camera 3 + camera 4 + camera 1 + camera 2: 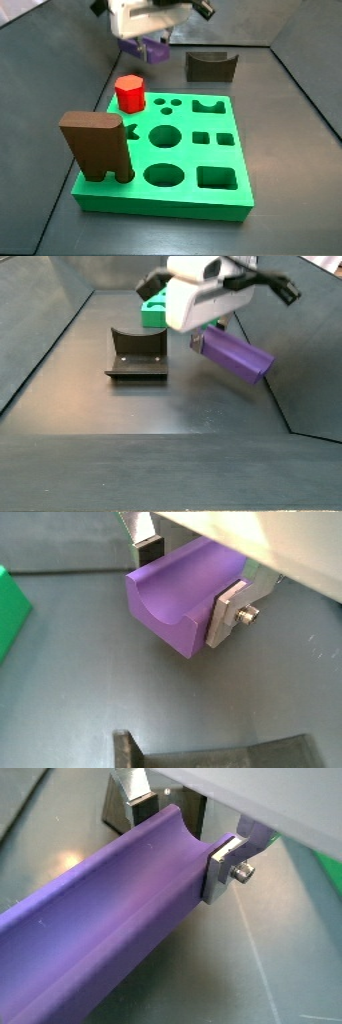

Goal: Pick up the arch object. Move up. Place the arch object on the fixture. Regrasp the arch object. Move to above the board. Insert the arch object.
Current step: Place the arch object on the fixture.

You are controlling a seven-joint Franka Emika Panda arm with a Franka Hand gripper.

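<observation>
While the gripper [187, 584] hangs in the air, its silver fingers [222, 870] are clamped on the arch [114, 928], one plate on each long side, notch face turned up toward the wrist. In a side view the arch [237, 355] sticks out well past the jaws on one side, so the hold looks off-centre, near one end.

It sits clear of the floor, beside the fixture [138, 354] and not yet over it. In a side view the board [174, 150] lies nearer that camera, with a red peg [130, 94] and a tall brown block [94, 147] standing on it.

Handling, as a judgement:
- Rigid, looks like solid plastic, no flex under the clamp.
- Probably light, but the long overhang gives leverage, so it may pivot in the pads.
- Smooth flat sides: decent pad contact, somewhat slippery.
- Not fragile.

For the regrasp I'd take the flat long sides nearer mid-length. Avoid pinching across the notch lips, since the contact there is thin.
</observation>
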